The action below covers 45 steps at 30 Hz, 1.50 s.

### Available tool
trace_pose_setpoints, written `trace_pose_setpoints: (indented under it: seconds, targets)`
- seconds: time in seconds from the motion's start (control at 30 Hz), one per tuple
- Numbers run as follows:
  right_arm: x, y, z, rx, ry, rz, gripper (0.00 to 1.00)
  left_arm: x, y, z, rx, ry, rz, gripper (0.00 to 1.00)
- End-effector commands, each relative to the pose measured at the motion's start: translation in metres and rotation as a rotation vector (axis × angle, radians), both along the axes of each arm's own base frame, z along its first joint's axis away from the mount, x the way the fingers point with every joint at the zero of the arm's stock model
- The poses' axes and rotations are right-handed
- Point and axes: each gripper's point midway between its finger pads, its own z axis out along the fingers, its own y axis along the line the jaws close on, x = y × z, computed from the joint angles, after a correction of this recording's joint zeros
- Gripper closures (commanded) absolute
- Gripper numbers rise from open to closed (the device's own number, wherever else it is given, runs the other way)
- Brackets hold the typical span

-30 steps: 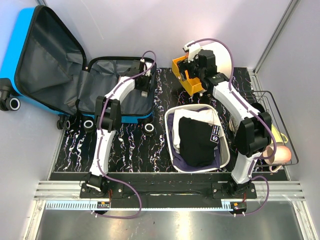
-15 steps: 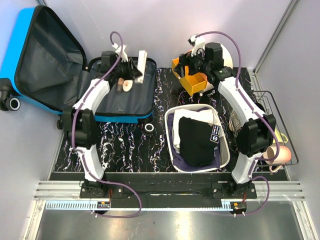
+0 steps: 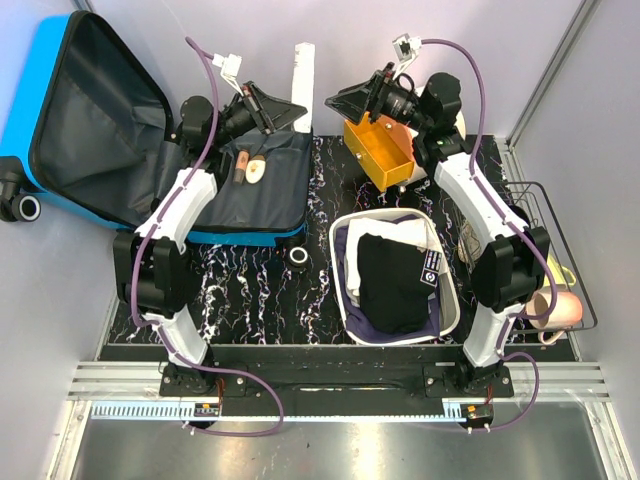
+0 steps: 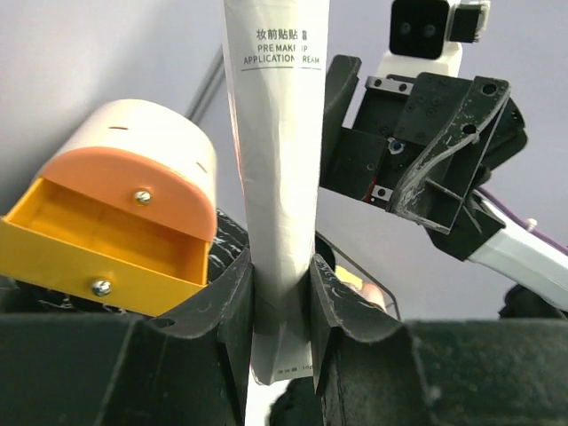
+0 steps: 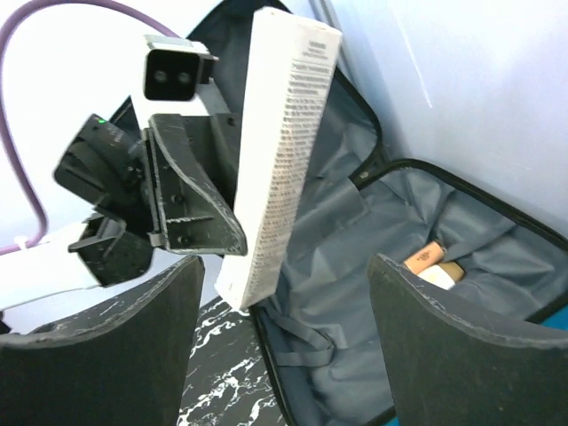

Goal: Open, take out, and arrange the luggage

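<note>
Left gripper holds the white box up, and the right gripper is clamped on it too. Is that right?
Not quite. The left gripper does hold the white box, but the right gripper is open, not clamped on it. The right wrist view shows its fingers spread wide, clear of the box.

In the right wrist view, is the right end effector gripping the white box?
No, the right end effector is open wide, and the white box stands clear beyond its fingers.

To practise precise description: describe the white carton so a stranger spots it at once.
Start at the open blue suitcase. At its far right corner, the left gripper pinches a carton; unlike the orange drawer beside it, it is slim, white, printed.
</note>
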Motion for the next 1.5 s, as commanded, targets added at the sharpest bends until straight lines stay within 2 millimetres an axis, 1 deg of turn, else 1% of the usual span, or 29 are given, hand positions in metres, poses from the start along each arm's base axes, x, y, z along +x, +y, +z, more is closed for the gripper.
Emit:
trace_pose_setpoints:
  seconds: [0.0, 0.1, 0.27, 0.4, 0.53, 0.57, 0.63, 0.67, 0.7, 0.73, 0.77, 0.8, 0.83, 0.87, 0.9, 0.93, 0.97, 1.0, 1.03, 1.07, 1.1, 1.13, 1.17, 1.2, 1.27, 1.33, 1.37, 1.4, 1.47]
  targets:
    - [-0.028, 0.012, 0.034, 0.063, -0.080, 0.112, 0.18, -0.037, -0.014, 0.038, -0.066, -0.117, -0.140, 0.86]
    - [-0.025, 0.015, 0.030, 0.063, -0.063, 0.105, 0.18, -0.045, -0.018, 0.041, -0.087, -0.123, -0.163, 0.86]
    - [-0.027, 0.021, 0.034, 0.080, -0.057, 0.122, 0.19, -0.053, -0.025, 0.038, -0.097, -0.114, -0.195, 0.87]
    - [-0.033, 0.029, 0.037, 0.100, -0.048, 0.166, 0.27, -0.058, -0.030, 0.035, -0.093, -0.103, -0.210, 0.86]
    - [-0.036, 0.032, 0.035, 0.101, -0.036, 0.181, 0.59, -0.062, -0.032, 0.033, -0.089, -0.098, -0.215, 0.86]
    - [-0.037, 0.031, 0.035, 0.102, -0.033, 0.181, 0.65, -0.062, -0.032, 0.034, -0.087, -0.095, -0.211, 0.85]
    - [-0.040, 0.029, 0.037, 0.099, -0.042, 0.172, 0.74, -0.060, -0.031, 0.028, -0.063, -0.076, -0.195, 0.63]
    - [-0.038, 0.027, 0.036, 0.090, -0.043, 0.158, 0.89, -0.058, -0.031, 0.024, -0.051, -0.062, -0.186, 0.59]
    - [-0.037, 0.024, 0.039, 0.091, -0.049, 0.135, 0.95, -0.054, -0.028, 0.020, -0.031, -0.078, -0.163, 0.54]
    - [-0.035, 0.021, 0.040, 0.084, -0.055, 0.115, 1.00, -0.051, -0.026, 0.014, -0.014, -0.044, -0.146, 0.39]
    - [-0.031, 0.017, 0.035, 0.056, -0.056, 0.085, 1.00, -0.047, -0.024, 0.008, 0.007, -0.029, -0.127, 0.28]
    - [-0.025, 0.008, 0.041, 0.049, -0.072, 0.026, 1.00, -0.038, -0.015, 0.001, 0.059, -0.075, -0.078, 0.21]
    - [-0.020, 0.003, 0.041, 0.026, -0.078, -0.019, 1.00, -0.030, -0.007, -0.016, 0.102, 0.009, -0.024, 0.08]
    - [-0.009, -0.003, 0.021, -0.078, -0.085, -0.085, 1.00, -0.019, 0.004, -0.023, 0.162, -0.030, 0.039, 0.02]
    - [0.005, -0.015, 0.024, -0.122, -0.103, -0.198, 1.00, -0.005, 0.023, -0.041, 0.207, 0.058, 0.126, 0.01]
    - [0.013, -0.024, -0.002, -0.258, -0.108, -0.252, 1.00, 0.002, 0.034, -0.050, 0.242, 0.080, 0.170, 0.01]
    - [0.020, -0.031, -0.015, -0.331, -0.112, -0.295, 1.00, 0.010, 0.046, -0.049, 0.300, 0.042, 0.223, 0.01]
    - [0.038, -0.045, -0.022, -0.399, -0.104, -0.406, 1.00, 0.017, 0.060, -0.064, 0.348, 0.106, 0.279, 0.01]
    - [0.043, -0.056, -0.044, -0.514, -0.079, -0.443, 1.00, 0.021, 0.067, -0.070, 0.377, 0.112, 0.298, 0.01]
    - [0.049, -0.064, -0.055, -0.578, -0.066, -0.476, 1.00, 0.024, 0.073, -0.069, 0.422, 0.079, 0.319, 0.01]
    - [0.063, -0.072, -0.061, -0.638, -0.060, -0.529, 1.00, 0.024, 0.077, -0.080, 0.457, 0.118, 0.331, 0.01]
    - [0.063, -0.081, -0.081, -0.725, -0.006, -0.541, 1.00, 0.026, 0.077, -0.086, 0.473, 0.129, 0.324, 0.01]
    - [0.068, -0.088, -0.086, -0.769, 0.008, -0.572, 1.00, 0.027, 0.078, -0.087, 0.482, 0.130, 0.322, 0.01]
    - [0.078, -0.089, -0.090, -0.801, 0.005, -0.583, 1.00, 0.025, 0.077, -0.090, 0.484, 0.140, 0.310, 0.01]
    - [0.082, -0.093, -0.103, -0.883, 0.018, -0.590, 1.00, 0.026, 0.078, -0.099, 0.489, 0.161, 0.309, 0.01]
    - [0.097, -0.098, -0.112, -0.958, 0.001, -0.628, 1.00, 0.028, 0.078, -0.105, 0.495, 0.171, 0.310, 0.01]
    - [0.101, -0.101, -0.106, -0.972, -0.017, -0.663, 0.99, 0.030, 0.078, -0.109, 0.502, 0.176, 0.312, 0.01]
    - [0.109, -0.100, -0.122, -1.008, -0.008, -0.657, 0.99, 0.032, 0.081, -0.113, 0.510, 0.188, 0.324, 0.01]
    - [0.116, -0.105, -0.131, -1.059, -0.016, -0.671, 0.98, 0.036, 0.083, -0.117, 0.527, 0.193, 0.340, 0.01]
